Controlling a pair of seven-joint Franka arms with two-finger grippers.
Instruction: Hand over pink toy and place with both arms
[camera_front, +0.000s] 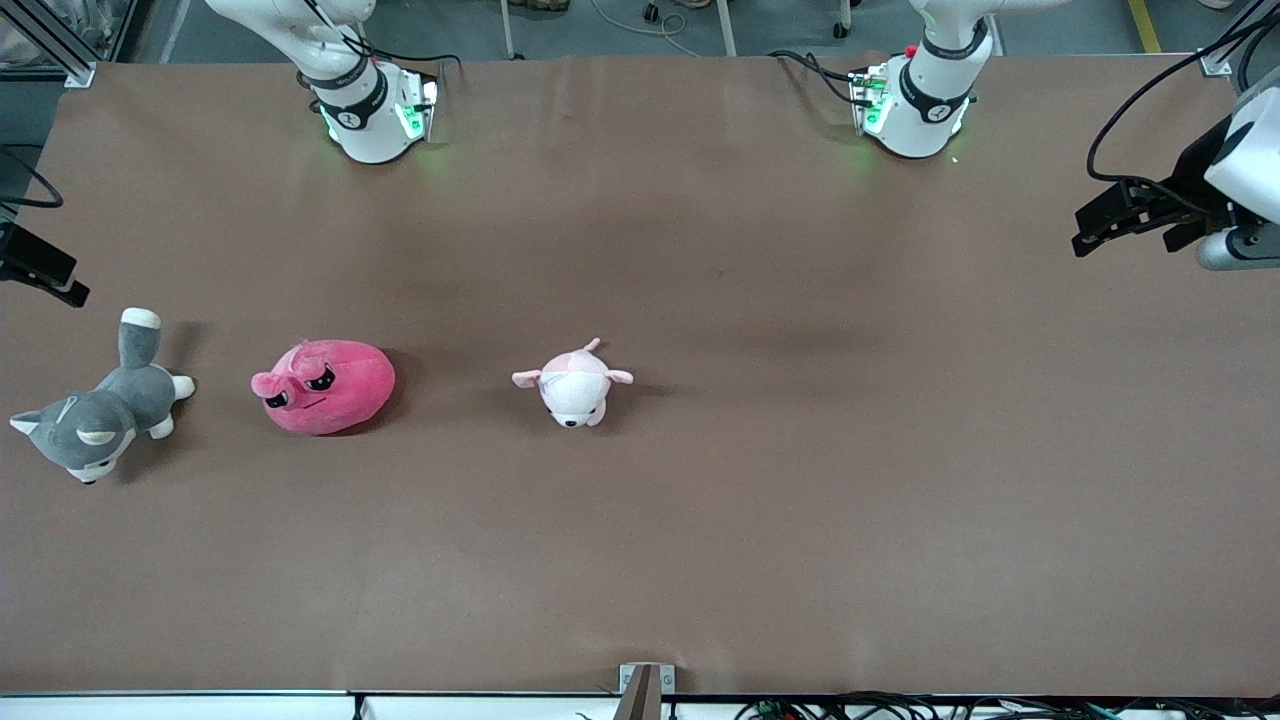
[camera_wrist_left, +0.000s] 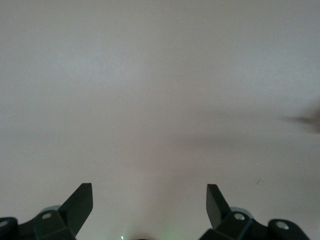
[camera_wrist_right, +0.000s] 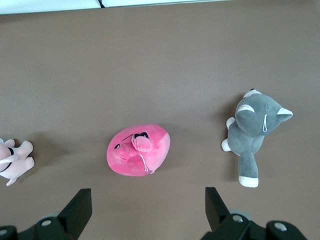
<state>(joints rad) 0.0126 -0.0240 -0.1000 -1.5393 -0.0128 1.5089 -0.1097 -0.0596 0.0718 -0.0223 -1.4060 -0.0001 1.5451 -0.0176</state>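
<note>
The pink toy (camera_front: 322, 386) is a round hot-pink plush with dark sleepy eyes. It lies on the brown table toward the right arm's end, and it also shows in the right wrist view (camera_wrist_right: 138, 150). My right gripper (camera_wrist_right: 147, 196) is open and empty, high over the table beside the pink toy. In the front view it shows only as a black part at the edge (camera_front: 68, 286). My left gripper (camera_wrist_left: 148, 192) is open and empty over bare table at the left arm's end (camera_front: 1088, 236).
A pale pink-and-white plush (camera_front: 575, 385) lies near the table's middle, beside the pink toy. A grey-and-white cat plush (camera_front: 100, 412) lies at the right arm's end and also shows in the right wrist view (camera_wrist_right: 252, 132). The arm bases (camera_front: 375, 110) (camera_front: 915, 100) stand along the table's robot-side edge.
</note>
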